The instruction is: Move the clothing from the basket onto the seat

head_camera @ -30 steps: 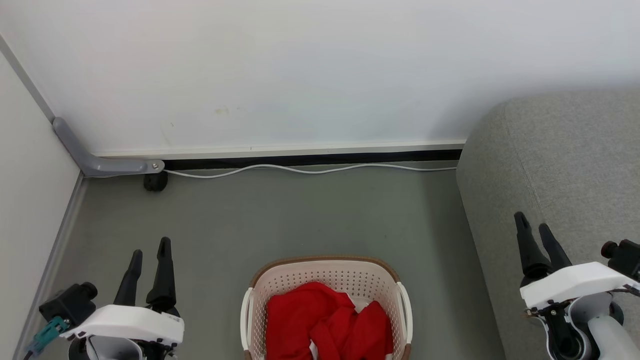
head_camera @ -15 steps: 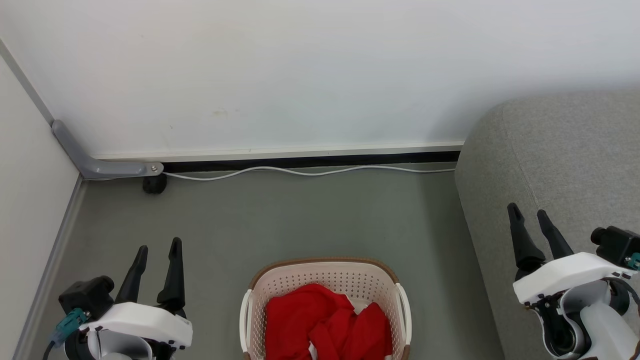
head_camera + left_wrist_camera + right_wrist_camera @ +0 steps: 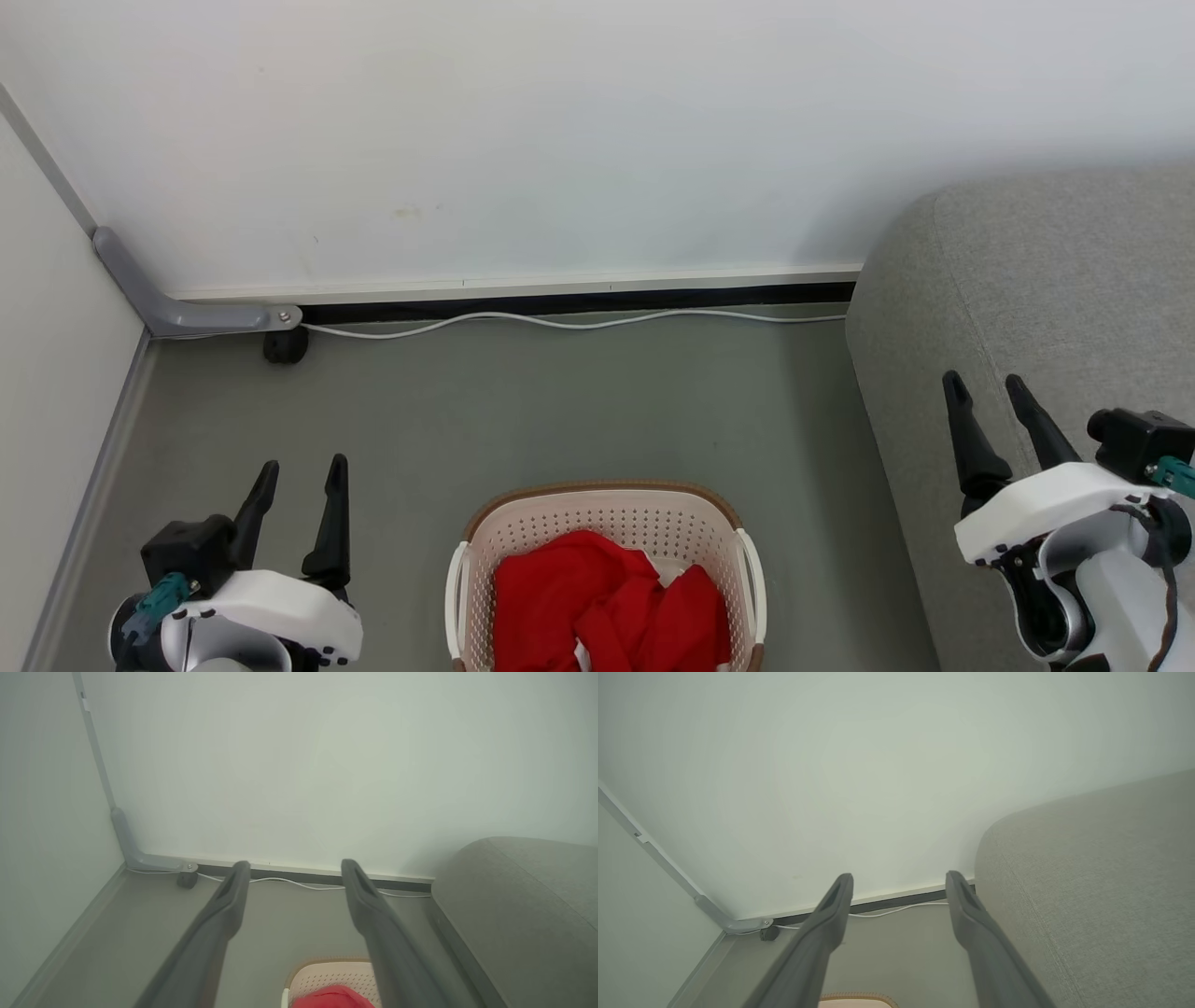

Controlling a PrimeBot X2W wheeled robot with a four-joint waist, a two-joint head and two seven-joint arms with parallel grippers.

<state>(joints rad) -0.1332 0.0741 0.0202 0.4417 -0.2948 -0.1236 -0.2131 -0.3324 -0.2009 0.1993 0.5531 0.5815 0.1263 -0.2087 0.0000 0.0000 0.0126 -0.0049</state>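
Note:
The cream basket [image 3: 616,511] with a brown rim stands on the grey floor at the bottom middle of the head view. Bright red clothing [image 3: 607,607] lies bunched inside it. The grey seat [image 3: 1055,299] fills the right side. My left gripper [image 3: 303,467] hovers open to the left of the basket, holding nothing. My right gripper [image 3: 983,383] stands open over the seat's left edge, also empty. In the left wrist view the basket [image 3: 336,973] and the clothing [image 3: 334,998] peek between the fingers [image 3: 369,905]. The right wrist view shows the seat [image 3: 1101,882] and the basket's rim [image 3: 857,996].
A white wall closes the back and a second wall the left. A white cable [image 3: 579,320] runs along the skirting. A grey bracket [image 3: 196,313] with a black caster [image 3: 285,345] sits in the left corner. Open grey floor [image 3: 560,411] lies beyond the basket.
Both grippers stayed open. The left gripper shifted right and lower in the head view; the right gripper rose and turned slightly over the seat's edge. The basket and clothing did not move.

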